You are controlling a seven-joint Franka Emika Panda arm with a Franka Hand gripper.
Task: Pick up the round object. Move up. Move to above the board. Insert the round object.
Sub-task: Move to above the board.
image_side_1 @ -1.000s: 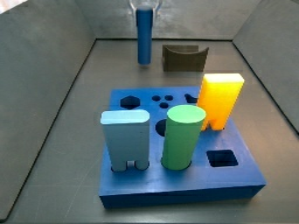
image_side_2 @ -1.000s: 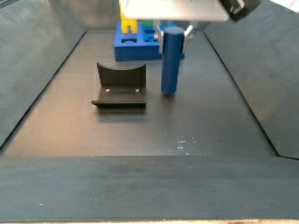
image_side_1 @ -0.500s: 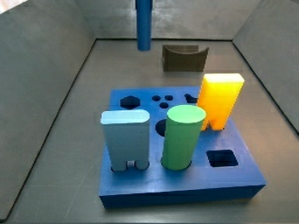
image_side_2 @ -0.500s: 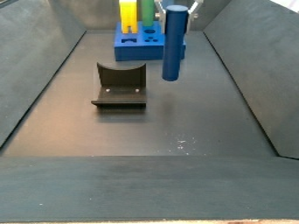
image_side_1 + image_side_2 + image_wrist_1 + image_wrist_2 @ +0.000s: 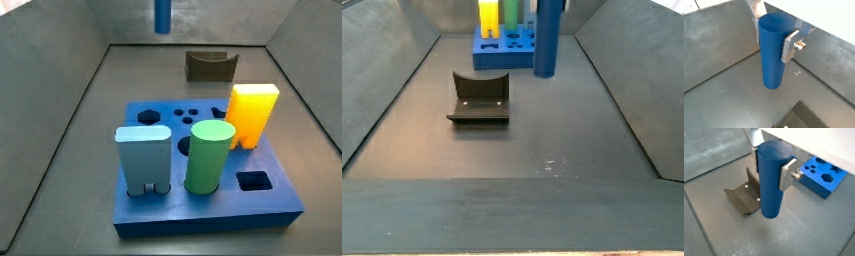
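- Wrist view: the gripper (image 5: pixel 773 36) is clamped on the round object (image 5: pixel 773 50), its silver fingers (image 5: pixel 791 46) pressed to either side of the upper half. The peg hangs upright with its lower end clear of the grey floor (image 5: pixel 724 95). The pick-up is judged done. No board appears here; only a dark corner shows at the bottom edge.
- Wrist view: the same grip, gripper (image 5: pixel 771 165) closed on the round object (image 5: pixel 772 178). This view adds what the previous lacks: the fixture (image 5: pixel 744 198) on the floor at centre left, and a corner of the board (image 5: pixel 822 174) with its shaped holes at upper right, well apart from the peg. The peg is not yet over the board.
- Side view: only the lower end of the round object (image 5: pixel 163 15) shows at the top edge, high above the floor; the gripper is out of frame. The board (image 5: pixel 201 213) fills the lower centre, carrying a green cylinder (image 5: pixel 207 156), a yellow block (image 5: pixel 251 113) and a pale blue block (image 5: pixel 143 156). Which hole takes the peg cannot be told.
- Side view: the round object (image 5: pixel 549 38) hangs at top centre, near the board (image 5: pixel 508 48) in the picture, the fixture (image 5: pixel 478 98) at centre left. The lift is judged largely done; transfer and insertion remain.
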